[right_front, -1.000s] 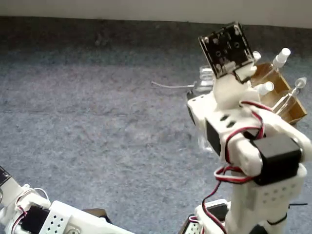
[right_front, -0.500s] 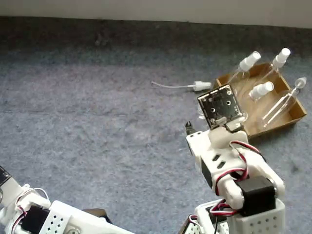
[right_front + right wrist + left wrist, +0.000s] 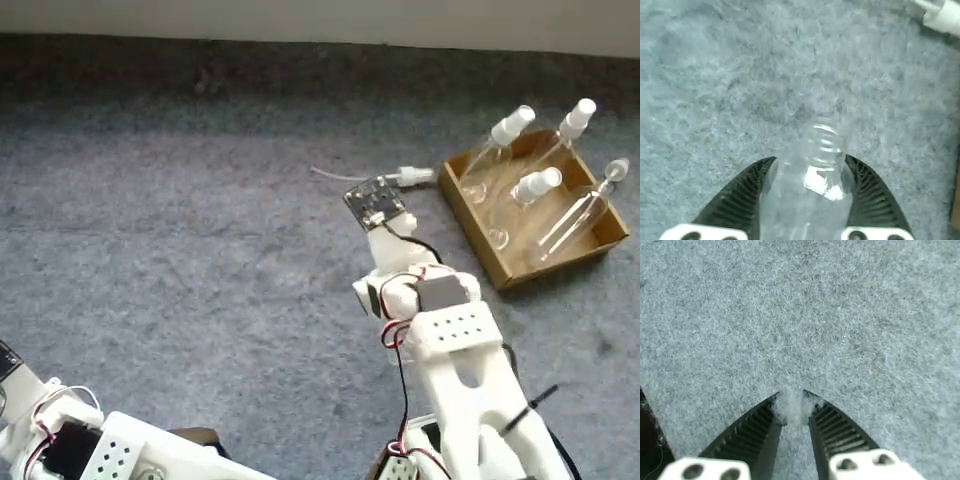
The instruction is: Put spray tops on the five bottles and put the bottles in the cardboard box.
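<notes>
I am holding the bottle (image 3: 810, 192) in the right claw (image 3: 810, 159). The jaws are lying against both of its sides, so I am reading it as grasped, with the bare threaded neck poking out past the tips and no top on it, low over the grey counter (image 3: 200, 230). I am judging it light, thin-walled clear plastic, smooth and slippery, likely to dent or squirt free if I am squeezing hard. I am therefore favouring a hold across the widest part of the body, just behind the shoulder, leaving the neck free. The loose spray top (image 3: 942, 17) is lying ahead of this claw and off to one side, near but not touching, its thin tube trailing along the counter. That tube is looking floppy, so the stiff white head is the place to take it. Beyond the top, the box (image 3: 468, 222) is holding four capped bottles (image 3: 535, 185) lying side by side, heads pointing away from the claw. My left claw (image 3: 791, 396) is released, jaws only slightly apart with nothing between them, tips down close to the counter.
</notes>
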`<state>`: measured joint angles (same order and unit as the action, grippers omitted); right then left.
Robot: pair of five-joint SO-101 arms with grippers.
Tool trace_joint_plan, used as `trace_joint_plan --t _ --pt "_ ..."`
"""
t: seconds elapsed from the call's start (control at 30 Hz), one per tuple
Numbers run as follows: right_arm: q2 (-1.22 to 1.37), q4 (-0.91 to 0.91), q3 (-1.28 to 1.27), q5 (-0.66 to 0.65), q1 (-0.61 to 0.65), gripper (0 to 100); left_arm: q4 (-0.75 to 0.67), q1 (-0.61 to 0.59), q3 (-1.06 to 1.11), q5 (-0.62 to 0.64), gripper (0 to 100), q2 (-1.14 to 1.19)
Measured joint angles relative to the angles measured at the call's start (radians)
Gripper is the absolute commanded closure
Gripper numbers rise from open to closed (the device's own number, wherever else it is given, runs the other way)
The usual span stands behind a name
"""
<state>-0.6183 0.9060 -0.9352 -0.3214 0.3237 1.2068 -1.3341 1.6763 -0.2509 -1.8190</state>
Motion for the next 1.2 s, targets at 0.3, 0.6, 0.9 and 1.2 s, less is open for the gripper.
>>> trace_joint_plan --t 0.3,0.6,0.9,1.2 --pt "0.321 -0.015 0.120 -0.008 0.000 76.7 0.000 0.000 0.000 0.000 99 0.000" --pt "0.358 -0.018 0.137 -0.008 0.000 71.2 0.000 0.000 0.000 0.000 99 0.000" --pt "0.358 -0.018 0.137 -0.008 0.000 68.8 0.000 0.000 0.000 0.000 99 0.000" --pt "0.364 -0.043 0.137 0.081 0.000 75.6 0.000 0.000 0.000 0.000 99 0.000"
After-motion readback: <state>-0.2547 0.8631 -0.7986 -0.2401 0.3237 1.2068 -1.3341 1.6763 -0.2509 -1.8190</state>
